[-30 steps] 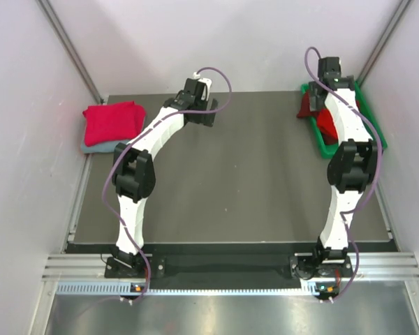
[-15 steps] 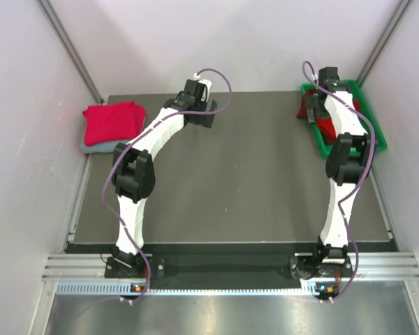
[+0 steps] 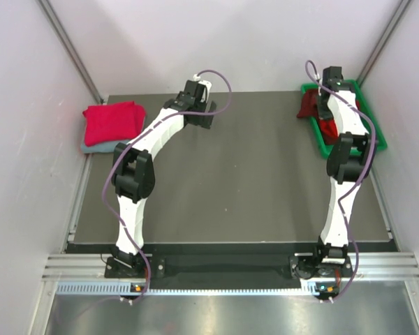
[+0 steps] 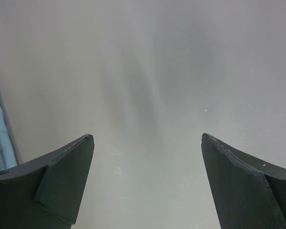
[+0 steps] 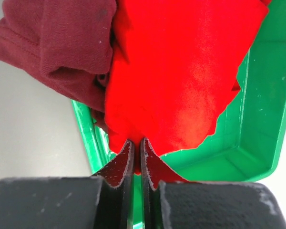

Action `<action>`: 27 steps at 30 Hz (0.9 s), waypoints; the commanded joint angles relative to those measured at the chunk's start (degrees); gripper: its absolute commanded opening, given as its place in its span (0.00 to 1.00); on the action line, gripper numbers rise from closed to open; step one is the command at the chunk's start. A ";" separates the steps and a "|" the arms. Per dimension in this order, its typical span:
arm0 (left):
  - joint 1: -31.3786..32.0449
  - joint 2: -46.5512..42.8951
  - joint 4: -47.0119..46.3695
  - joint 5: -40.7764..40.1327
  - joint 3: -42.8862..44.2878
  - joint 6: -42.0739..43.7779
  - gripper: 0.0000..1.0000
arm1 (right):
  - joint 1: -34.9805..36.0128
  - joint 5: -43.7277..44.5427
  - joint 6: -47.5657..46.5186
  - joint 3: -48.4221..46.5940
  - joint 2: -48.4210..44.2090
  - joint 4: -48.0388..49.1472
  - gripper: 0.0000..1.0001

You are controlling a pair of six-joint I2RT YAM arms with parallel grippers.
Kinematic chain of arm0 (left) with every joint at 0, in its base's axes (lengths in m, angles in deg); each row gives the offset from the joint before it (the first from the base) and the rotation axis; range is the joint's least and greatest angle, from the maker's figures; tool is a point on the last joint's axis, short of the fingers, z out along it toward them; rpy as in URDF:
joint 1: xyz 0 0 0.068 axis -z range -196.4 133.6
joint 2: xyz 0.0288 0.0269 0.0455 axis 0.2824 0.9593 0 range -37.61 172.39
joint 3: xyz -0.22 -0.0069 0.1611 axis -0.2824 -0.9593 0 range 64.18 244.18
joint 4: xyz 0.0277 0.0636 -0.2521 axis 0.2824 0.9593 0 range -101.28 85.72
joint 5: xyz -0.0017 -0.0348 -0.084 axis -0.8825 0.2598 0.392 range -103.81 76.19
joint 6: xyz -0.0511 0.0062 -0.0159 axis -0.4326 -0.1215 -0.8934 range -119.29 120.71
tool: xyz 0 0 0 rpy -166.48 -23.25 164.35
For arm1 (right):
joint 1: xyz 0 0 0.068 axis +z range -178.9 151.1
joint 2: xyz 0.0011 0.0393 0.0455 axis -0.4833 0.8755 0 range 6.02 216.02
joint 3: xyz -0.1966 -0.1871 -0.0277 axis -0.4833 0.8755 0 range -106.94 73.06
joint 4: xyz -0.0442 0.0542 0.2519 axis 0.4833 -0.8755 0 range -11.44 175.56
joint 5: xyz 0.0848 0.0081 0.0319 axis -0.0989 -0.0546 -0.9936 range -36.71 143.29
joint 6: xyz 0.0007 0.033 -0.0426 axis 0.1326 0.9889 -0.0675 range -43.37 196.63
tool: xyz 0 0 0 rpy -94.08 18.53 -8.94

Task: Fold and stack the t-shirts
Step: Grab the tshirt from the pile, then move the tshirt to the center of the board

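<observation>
The right end effector pinches the red shirt, lying straight ahead in the far right corner tray (the left end effector is spread wide, well apart).

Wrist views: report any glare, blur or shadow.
Right wrist view: the red shirt is oversaturated, its folds washed out; the maroon shirt shows its weave. Left wrist view: soft shadow streaks cross the table; the left end effector is sharp-edged.
</observation>
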 commanded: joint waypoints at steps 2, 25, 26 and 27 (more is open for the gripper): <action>-0.67 -5.27 -2.87 -2.46 -0.26 2.82 0.99 | 0.86 -3.54 -1.04 -4.74 -11.86 0.55 0.00; -15.70 -11.16 -3.75 4.57 -1.04 -4.92 0.98 | 13.35 -22.18 8.89 17.58 -35.19 7.84 0.82; -15.70 -11.51 -3.66 4.30 -1.83 -4.57 0.98 | 13.43 -23.15 9.06 17.58 -35.19 7.84 0.82; -15.62 -11.95 -3.57 4.22 -2.45 -4.04 0.98 | 13.43 -24.46 9.33 17.32 -35.28 7.93 0.82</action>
